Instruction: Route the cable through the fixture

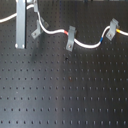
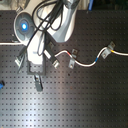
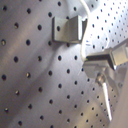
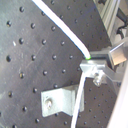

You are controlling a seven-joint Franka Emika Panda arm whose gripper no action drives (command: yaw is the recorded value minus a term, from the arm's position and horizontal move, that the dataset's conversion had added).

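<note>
The cable (image 1: 87, 44) runs roughly left to right across the far part of the perforated board (image 1: 65, 95) in the first exterior view, sagging between supports. From that view's left edge it rises behind the arm (image 1: 21, 22), then drops past the fixture (image 1: 36, 33), passes through the middle clip (image 1: 70, 38) and reaches the right clip (image 1: 113, 27). Red, blue and yellow bands sit near the two taller clips.

The fixture is the short silver-grey bracket just beside the arm, slanted, its long axis leaning toward the first exterior view's upper right. The cable passes close beside it; whether it lies inside the slot cannot be told.

In the second wrist view the gripper (image 4: 92, 67) is clenched on the cable, which enters from above and continues down past the fixture (image 4: 60, 100) on the board. The fingertip (image 4: 97, 62) touches the cord at the pinch point. In the first wrist view the same bracket (image 3: 67, 29) stands close to the gripper (image 3: 97, 65).

In the second exterior view the arm body (image 2: 42, 45) hides the fixture and most of the gripper. Band colours are blurred.
</note>
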